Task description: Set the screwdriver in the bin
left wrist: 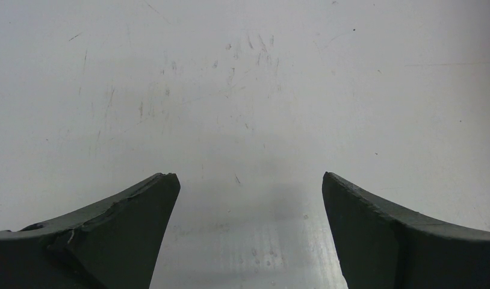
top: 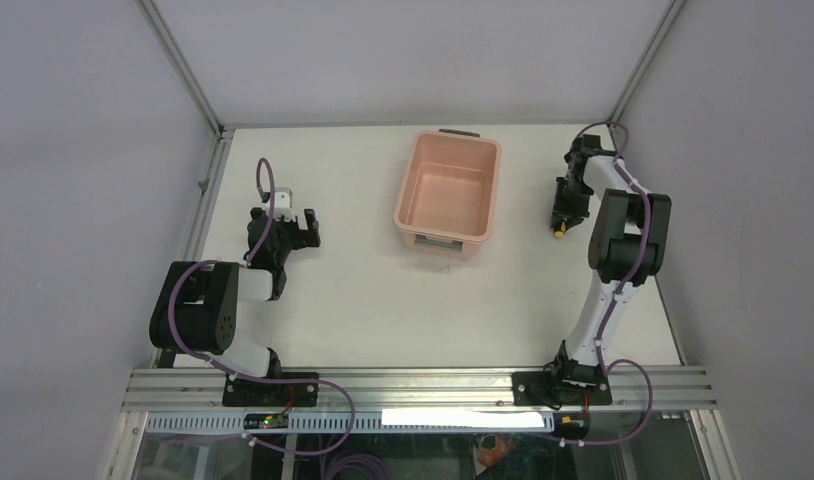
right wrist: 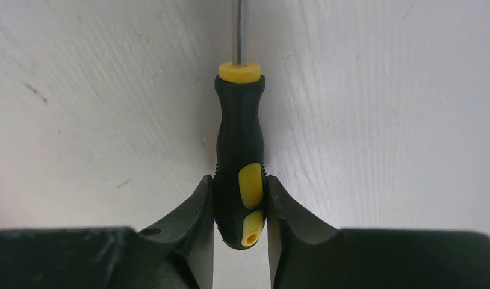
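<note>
Two black-and-white robot arms are standing bolted at the near edge of a white worktop (top: 383, 300). The left arm is folding low on the left side. Its left end effector (left wrist: 248, 180) is hanging open close over the scuffed surface, its two dark fingers spread wide with nothing between them. On the right side, the right arm is reaching farther back. The right end effector (right wrist: 240, 186) is clamping the screwdriver (right wrist: 239, 138) by the butt of its black handle, with one finger pressing on each side beside the yellow insets. A yellow collar is capping the handle, and the thin metal shaft is running out past the top edge of the wrist view. Whether the tool is touching the worktop cannot be told. Toward the far middle, the pale pink bin (top: 496, 190) is sitting between the two end effectors, apart from both, with a dark grey handle at each short end. The screwdriver is sitting outside the bin, off its right long side.
</note>
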`<state>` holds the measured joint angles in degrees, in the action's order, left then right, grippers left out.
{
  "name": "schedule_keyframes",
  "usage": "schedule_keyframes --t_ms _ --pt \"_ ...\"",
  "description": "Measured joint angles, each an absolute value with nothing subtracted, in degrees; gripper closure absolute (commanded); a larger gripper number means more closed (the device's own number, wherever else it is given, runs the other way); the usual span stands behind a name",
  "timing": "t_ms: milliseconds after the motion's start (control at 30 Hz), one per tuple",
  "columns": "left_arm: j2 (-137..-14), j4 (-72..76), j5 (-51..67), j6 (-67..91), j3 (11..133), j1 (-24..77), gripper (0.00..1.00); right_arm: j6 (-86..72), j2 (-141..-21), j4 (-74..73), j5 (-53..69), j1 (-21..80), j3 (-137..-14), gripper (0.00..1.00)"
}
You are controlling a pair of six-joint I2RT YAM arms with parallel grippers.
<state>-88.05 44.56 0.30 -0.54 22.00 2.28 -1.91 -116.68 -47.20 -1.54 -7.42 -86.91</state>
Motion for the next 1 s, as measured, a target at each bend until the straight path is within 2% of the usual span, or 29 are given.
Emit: schedule_keyframes --t_ms 133,367,567,767,1000 --pt "-88.1 44.6 0.3 -0.5 22.0 2.3 0.01 -3.2 -113.3 -51.7 -1.9 -7.4 -88.4 0.99" --pt "-88.1 44.6 0.3 -0.5 22.0 2.3 0.01 -7.5 -98.1 -59.1 -1.2 -5.5 -95.7 0.98" --pt "-88.1 44.6 0.3 -0.5 22.0 2.3 0.01 -12.5 -89.7 -62.5 -0.7 8.2 -104.8 0.99" --pt "-88.1 44.6 0.3 -0.5 22.0 2.3 0.01 -16.6 -95.4 -63.3 -1.7 26.2 -114.0 0.97" --pt "-88.1 44.6 0.3 -0.5 22.0 2.3 0.01 -20.8 -109.1 -61.3 -8.6 32.6 -115.6 0.94"
